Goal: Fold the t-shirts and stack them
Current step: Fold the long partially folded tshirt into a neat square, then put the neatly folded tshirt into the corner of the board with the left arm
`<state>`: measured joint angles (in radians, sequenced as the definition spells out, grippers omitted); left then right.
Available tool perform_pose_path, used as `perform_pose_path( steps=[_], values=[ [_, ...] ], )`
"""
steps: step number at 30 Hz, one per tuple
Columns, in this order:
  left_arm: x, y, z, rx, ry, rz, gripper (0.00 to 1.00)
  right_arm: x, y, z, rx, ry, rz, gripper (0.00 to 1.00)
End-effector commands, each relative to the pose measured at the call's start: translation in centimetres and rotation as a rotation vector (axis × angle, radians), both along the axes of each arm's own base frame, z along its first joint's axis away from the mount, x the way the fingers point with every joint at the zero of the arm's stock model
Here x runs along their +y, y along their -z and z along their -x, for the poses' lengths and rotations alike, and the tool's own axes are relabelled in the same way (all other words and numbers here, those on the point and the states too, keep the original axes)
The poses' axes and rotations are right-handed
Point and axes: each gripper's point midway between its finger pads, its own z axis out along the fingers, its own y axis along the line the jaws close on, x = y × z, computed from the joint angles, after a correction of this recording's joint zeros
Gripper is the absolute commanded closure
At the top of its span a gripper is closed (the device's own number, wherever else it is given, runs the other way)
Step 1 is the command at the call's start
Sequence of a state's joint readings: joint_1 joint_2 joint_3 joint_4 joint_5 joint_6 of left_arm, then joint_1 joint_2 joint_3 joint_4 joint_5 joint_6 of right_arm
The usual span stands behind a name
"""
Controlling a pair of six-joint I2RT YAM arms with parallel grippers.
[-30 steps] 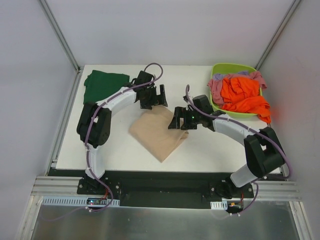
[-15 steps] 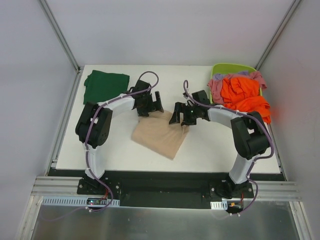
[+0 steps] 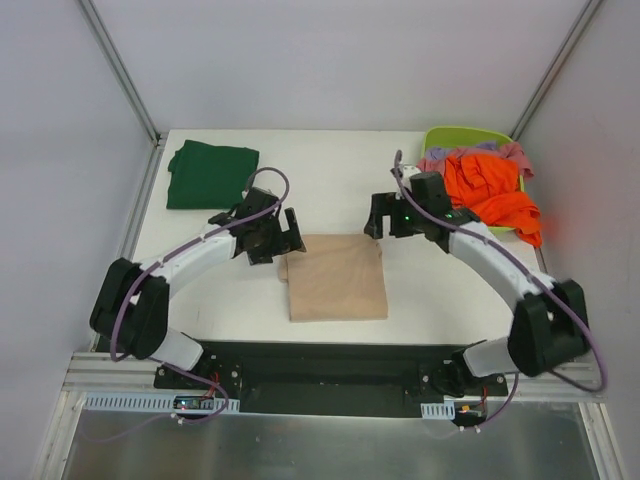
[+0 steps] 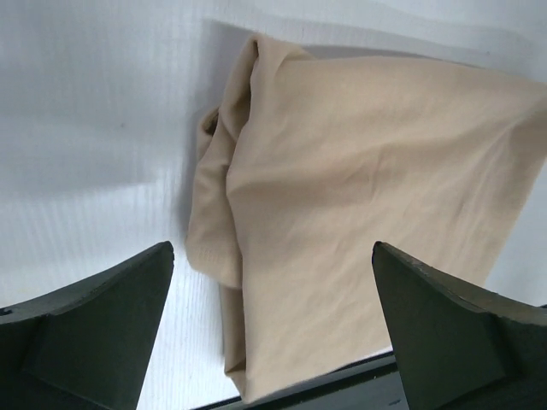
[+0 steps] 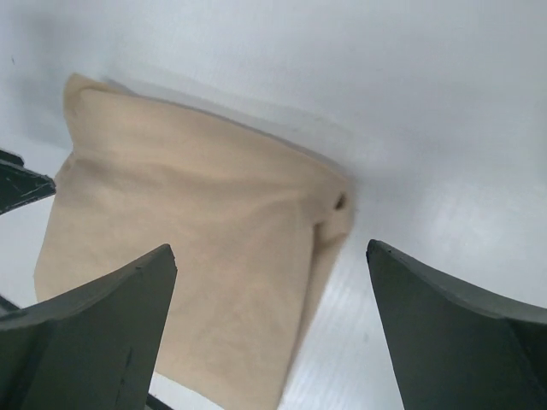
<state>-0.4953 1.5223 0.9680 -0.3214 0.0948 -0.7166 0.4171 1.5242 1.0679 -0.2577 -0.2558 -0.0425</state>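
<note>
A beige-tan t-shirt lies folded into a rectangle near the table's front edge. My left gripper hovers open just left of its far left corner, and the left wrist view shows the cloth beyond the wide-apart fingers, which hold nothing. My right gripper stands open above the shirt's far right corner, and in its wrist view the shirt lies below the empty jaws. A dark green t-shirt lies folded at the far left. Orange t-shirts and pink and lilac ones are heaped in the basket.
The lime-green plastic basket stands at the far right corner, with orange cloth spilling over its near rim. The white table is walled in by grey panels. A black rail runs along the near edge by the arm bases.
The beige shirt has turned square to the table and lies nearer the front edge. Both grippers have pulled away from it, the left to the left and nearer, the right farther right. Both stay open.
</note>
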Motion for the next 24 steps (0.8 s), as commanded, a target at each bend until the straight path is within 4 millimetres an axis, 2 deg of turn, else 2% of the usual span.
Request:
perform_pose_path(
  steps=[1, 4, 5, 8, 10, 11, 12, 14, 19, 24],
  values=[
    [1.9, -1.4, 1.6, -0.04, -0.052, -0.007, 0.01, -6.5, -3.7, 2.3, -0.144, 0.288, 0.088, 0.04],
    [1.5, -0.7, 3.1, 0.004, -0.039, 0.03, 0.01, -8.4, -3.5, 5.1, -0.172, 0.398, 0.027, 0.04],
    [1.2, -0.4, 3.4, 0.013, -0.027, 0.039, 0.01, -8.8, -2.4, 6.3, -0.161, 0.417, 0.014, 0.04],
    [0.3, 0.5, 3.7, 0.03, -0.002, 0.064, 0.01, -8.9, -1.5, 8.7, -0.182, 0.423, -0.08, 0.04],
    [0.3, 1.5, 3.5, 0.055, -0.015, 0.046, 0.01, -8.8, -1.2, 9.7, -0.198, 0.427, -0.137, 0.04],
    [0.4, 2.2, 3.7, 0.08, -0.02, 0.037, 0.01, -9.0, -1.3, 9.9, -0.216, 0.435, -0.155, 0.04],
    [0.4, 2.7, 3.8, 0.094, -0.024, 0.033, 0.08, -9.2, -0.9, 10.1, -0.224, 0.442, -0.152, 0.04],
    [0.7, 3.3, 3.5, 0.097, -0.04, 0.007, 0.09, -9.5, -0.6, 10.6, -0.229, 0.438, -0.147, 0.04],
    [0.2, 3.0, 2.9, 0.073, -0.036, 0.011, 0.12, -9.9, 0.2, 11.0, -0.204, 0.433, -0.109, 0.04],
    [-1.6, 2.6, 2.3, 0.063, 0.011, 0.026, 0.28, -9.8, 1.6, 11.2, -0.155, 0.428, -0.077, 0.04]
  ],
)
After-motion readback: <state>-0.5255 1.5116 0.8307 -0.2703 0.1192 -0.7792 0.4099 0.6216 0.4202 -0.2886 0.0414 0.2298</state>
